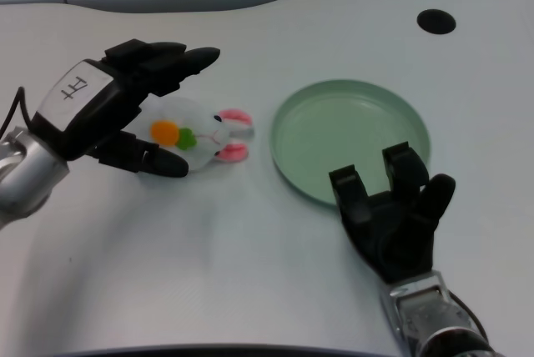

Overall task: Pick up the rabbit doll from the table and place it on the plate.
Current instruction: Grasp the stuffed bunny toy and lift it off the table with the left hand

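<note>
Left hand (pixel 125 107): poised over the rabbit doll, fingers arched above it and thumb low at its near side; whether it actually grips the doll cannot be told.
Rabbit doll (pixel 204 133): lying on the tabletop (pixel 209 257), white with pink ears pointing toward the plate, orange and green patch on its body.
Plate (pixel 350 136): pale green, round, just beside the doll's ears, not touching.
</note>
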Robot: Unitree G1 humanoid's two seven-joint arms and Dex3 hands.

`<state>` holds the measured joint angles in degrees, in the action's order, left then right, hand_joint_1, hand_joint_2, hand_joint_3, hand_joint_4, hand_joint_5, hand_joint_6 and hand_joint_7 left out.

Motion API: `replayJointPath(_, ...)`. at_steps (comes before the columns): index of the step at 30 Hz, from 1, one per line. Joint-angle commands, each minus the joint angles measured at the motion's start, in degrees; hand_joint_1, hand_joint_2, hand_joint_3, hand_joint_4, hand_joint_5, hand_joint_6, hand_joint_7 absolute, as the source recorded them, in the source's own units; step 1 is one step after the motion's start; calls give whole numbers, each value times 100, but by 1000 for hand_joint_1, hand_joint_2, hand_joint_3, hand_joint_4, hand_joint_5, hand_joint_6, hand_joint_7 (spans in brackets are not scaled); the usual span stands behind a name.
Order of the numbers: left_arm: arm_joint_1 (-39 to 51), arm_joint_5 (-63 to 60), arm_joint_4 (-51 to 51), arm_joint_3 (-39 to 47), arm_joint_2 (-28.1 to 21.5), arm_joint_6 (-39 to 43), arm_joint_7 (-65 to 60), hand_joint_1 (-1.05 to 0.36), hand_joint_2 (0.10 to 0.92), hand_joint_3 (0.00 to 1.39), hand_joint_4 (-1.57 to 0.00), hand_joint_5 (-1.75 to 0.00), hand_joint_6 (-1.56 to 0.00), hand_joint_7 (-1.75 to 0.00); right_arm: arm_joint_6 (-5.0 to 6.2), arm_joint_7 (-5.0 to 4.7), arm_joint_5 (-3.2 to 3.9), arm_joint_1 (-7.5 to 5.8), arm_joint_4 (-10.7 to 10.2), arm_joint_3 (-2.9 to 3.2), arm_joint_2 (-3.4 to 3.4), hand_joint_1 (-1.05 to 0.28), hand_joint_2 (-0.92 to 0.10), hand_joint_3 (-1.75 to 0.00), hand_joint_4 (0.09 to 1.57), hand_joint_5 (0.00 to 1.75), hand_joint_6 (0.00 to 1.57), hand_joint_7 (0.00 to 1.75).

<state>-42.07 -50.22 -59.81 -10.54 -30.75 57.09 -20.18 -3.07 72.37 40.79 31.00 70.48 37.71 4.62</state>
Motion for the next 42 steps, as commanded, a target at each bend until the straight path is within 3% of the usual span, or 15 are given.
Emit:
replayJointPath(1, -337, -325, -391, -534, -80, -382, -633, -1003, 877, 1, -121, -39, -207, 0, 38, -12, 2, 63, -5, 0, 37, -454, -854, -6, 956, 1746, 771, 1745)
replayJointPath(6, -652, -553, -859, -1213, 10, -1075, -1217, -980, 847, 0, -122, -33, -202, -2, 42, 20, 14, 69, -19, 10, 43, -460, -853, -6, 962, 1746, 782, 1744)
replayJointPath(10, -812, -660, -1258, -1689, 155, -1686, -1415, -951, 851, 4, -121, -28, -187, 0, 173, 27, 14, 41, -48, 15, 71, -471, -859, -9, 953, 1746, 775, 1746)
replayJointPath(13, -876, -693, -1505, -1975, 272, -2173, -1269, -916, 846, 1, -146, -35, -200, -6, 221, 36, -21, 14, -62, -20, 62, -488, -862, -10, 947, 1746, 773, 1746)
replayJointPath(17, -814, -386, -1725, -1976, 480, -2520, -834, -876, 814, 0, -229, -61, -234, -16, 196, 80, -34, -57, -108, -53, 72, -481, -864, -10, 937, 1746, 758, 1742)
replayJointPath(22, -724, -80, -1801, -1958, 690, -2689, -710, -765, 769, 0, -384, -81, -300, -21, 198, 111, 0, -129, -171, -40, 99, -476, -872, -14, 929, 1746, 771, 1699)
replayJointPath(28, -641, 89, -1832, -1997, 935, -2793, -986, -433, 769, 6, -681, -106, -491, -31, 180, 188, 46, -164, -210, -14, 114, -461, -877, -16, 941, 1746, 752, 1745)
replayJointPath(31, -624, 50, -1851, -2078, 1047, -2935, -1220, -346, 784, 9, -740, -107, -534, -28, 101, 175, 37, -161, -219, -32, 94, -459, -872, -13, 939, 1746, 753, 1746)
replayJointPath(33, -609, 37, -1863, -2126, 1119, -3034, -1426, -243, 775, 3, -807, -119, -615, -41, 149, 140, 21, -168, -241, -39, 102, -465, -867, -11, 942, 1746, 756, 1742)
replayJointPath(35, -593, 45, -1890, -2159, 1180, -3115, -1521, -177, 774, 2, -864, -119, -734, -53, 140, 176, 22, -167, -240, -42, 105, -467, -874, -15, 944, 1746, 763, 1716)
replayJointPath(39, -589, 16, -1922, -2246, 1228, -3167, -1638, -122, 809, 12, -1023, -144, -998, -89, 244, 154, 31, -199, -282, -31, 143, -477, -876, -16, 942, 1746, 746, 1744)
replayJointPath(42, -597, 29, -1930, -2281, 1233, -3177, -1653, -118, 824, 13, -1068, -158, -1059, -91, 256, 159, 45, -206, -292, -26, 152, -476, -876, -16, 941, 1746, 742, 1746)
